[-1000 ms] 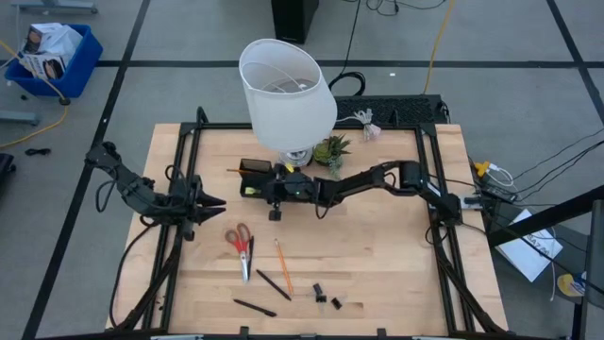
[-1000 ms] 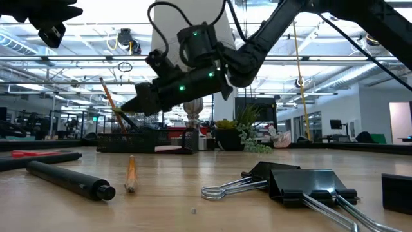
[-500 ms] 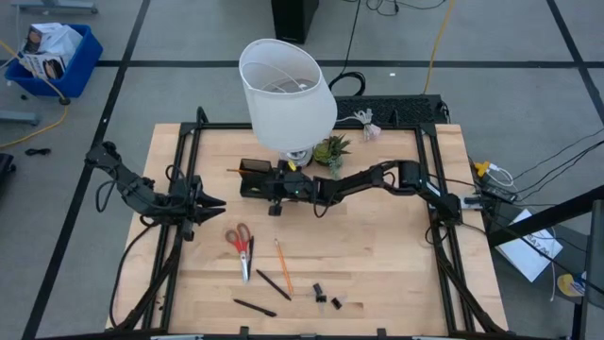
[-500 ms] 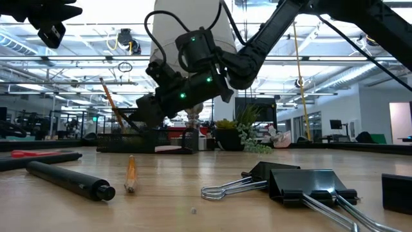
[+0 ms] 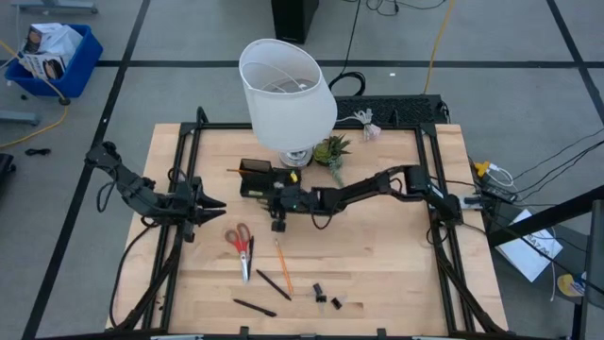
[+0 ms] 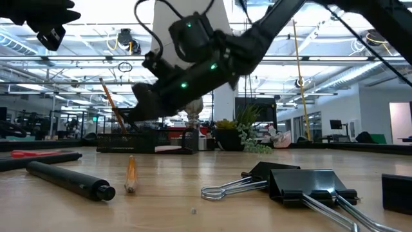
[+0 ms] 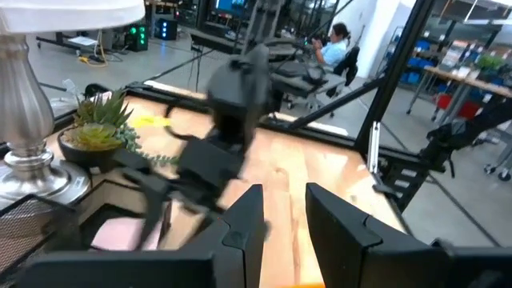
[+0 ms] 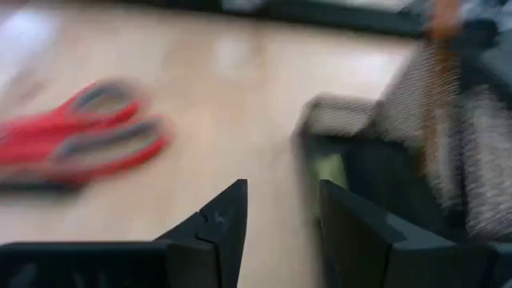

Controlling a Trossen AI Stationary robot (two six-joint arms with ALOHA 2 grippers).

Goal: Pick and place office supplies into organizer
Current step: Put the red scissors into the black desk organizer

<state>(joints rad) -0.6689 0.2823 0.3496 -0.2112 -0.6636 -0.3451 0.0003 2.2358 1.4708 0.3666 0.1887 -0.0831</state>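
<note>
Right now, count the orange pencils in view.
2: one pencil lies on the table right of the scissors; another pencil stands tilted in the organizer. More may be hidden.

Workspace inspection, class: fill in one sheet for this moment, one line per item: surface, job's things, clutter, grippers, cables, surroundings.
Surface: wooden table, dark frame rails.
Job's things: black organizer beside the lamp base, one pencil standing in it; red scissors, orange pencil, three black pens, binder clips lying loose in front.
Clutter: white-shaded lamp; small potted plant.
Grippers: right gripper open and empty, just in front of the organizer; left gripper empty, waiting at the table's left.
Cables: yellow cable on the floor.
Surroundings: blue bin; seated person far off.
</note>
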